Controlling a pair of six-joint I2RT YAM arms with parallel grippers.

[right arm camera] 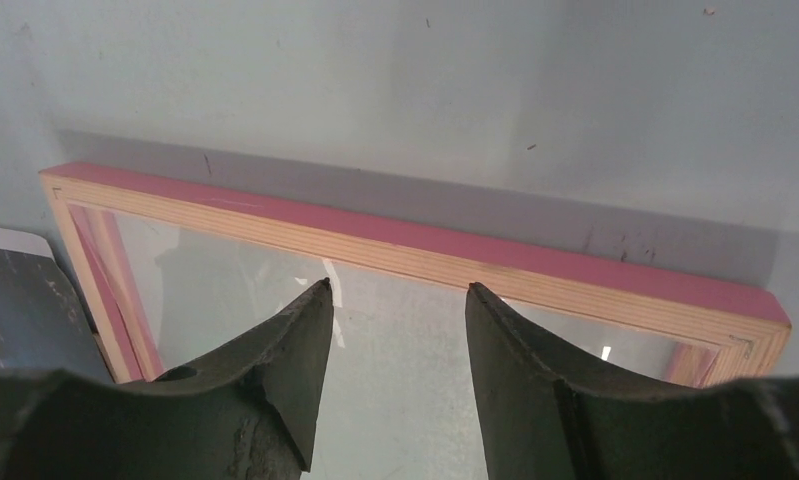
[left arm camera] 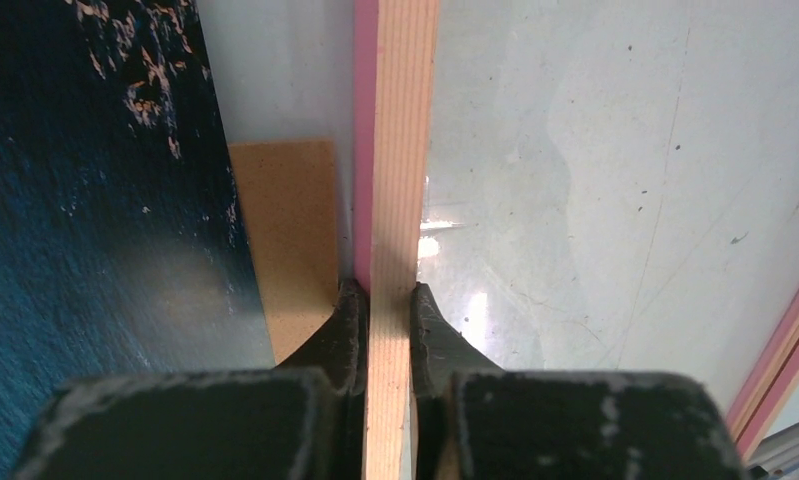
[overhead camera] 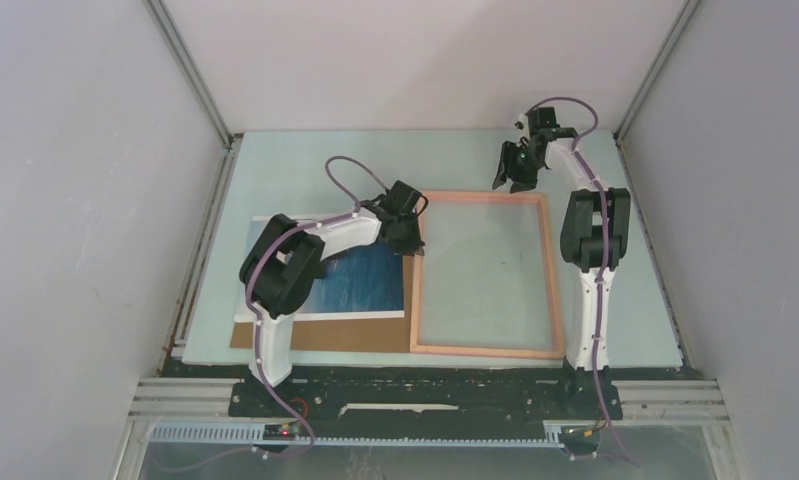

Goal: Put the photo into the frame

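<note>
The salmon-pink frame (overhead camera: 553, 270) lies flat on the table right of centre, its middle see-through. My left gripper (overhead camera: 412, 238) is shut on the frame's left rail (left arm camera: 395, 180), one finger on each side. The photo (overhead camera: 360, 280) of blue sea lies left of the frame, partly under my left arm; its dark blue surface shows in the left wrist view (left arm camera: 85, 250). My right gripper (overhead camera: 515, 170) is open and empty, held above the table just beyond the frame's far rail (right arm camera: 425, 245).
A brown cardboard sheet (overhead camera: 325, 335) lies under the photo, sticking out at its near edge and beside the frame (left arm camera: 285, 240). Grey walls close in the table on the left, back and right.
</note>
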